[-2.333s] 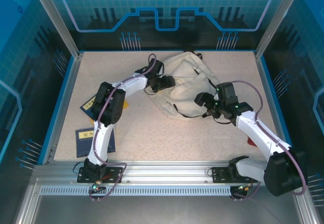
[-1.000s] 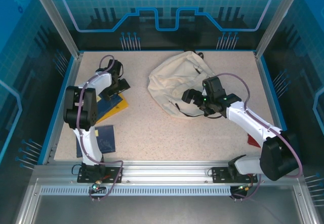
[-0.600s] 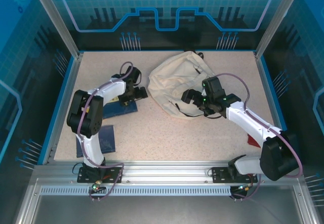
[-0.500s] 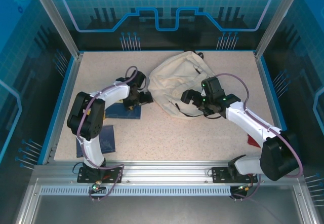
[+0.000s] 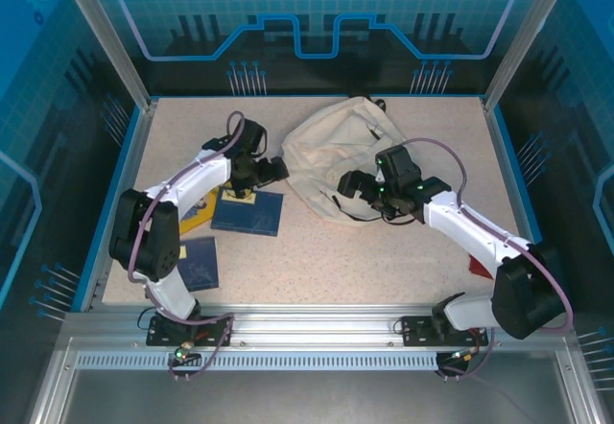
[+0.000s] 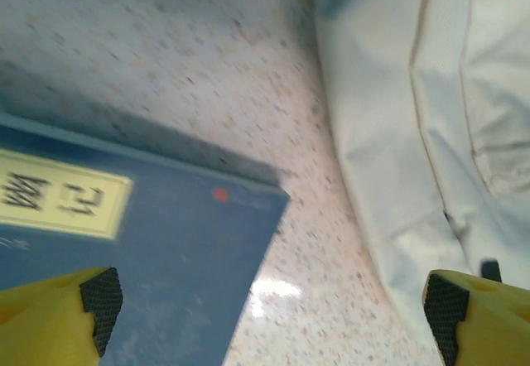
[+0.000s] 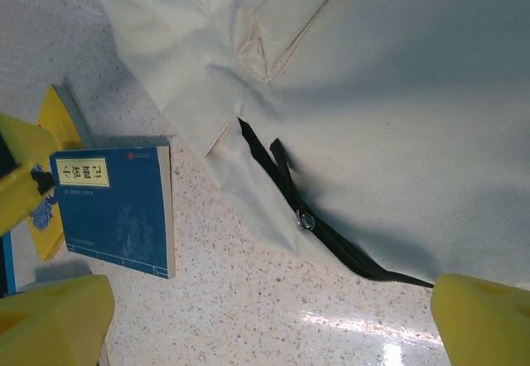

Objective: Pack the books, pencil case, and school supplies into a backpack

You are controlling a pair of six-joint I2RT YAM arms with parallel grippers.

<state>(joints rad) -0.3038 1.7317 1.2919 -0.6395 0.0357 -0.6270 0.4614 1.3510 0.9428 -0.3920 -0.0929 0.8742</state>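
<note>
Hovering left gripper (image 6: pixel 272 301), jaws spread wide, nothing held, above the far corner of blue book (image 5: pixel 247 213). Book lies on table (image 5: pixel 384 261) just left of backpack (image 5: pixel 336 146) (overlapping a yellow book (image 5: pixel 195 219)). Right gripper (image 7: pixel 269 316) likewise spread, empty, over the backpack's zipper (image 7: pixel 306 221).

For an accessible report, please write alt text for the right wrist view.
A cream backpack fills the upper right, lying on a speckled table, its dark zipper running diagonally with a metal pull. A blue book with a pale label lies flat to the left, and the right gripper shows its yellow fingers open at the bottom corners.
</note>
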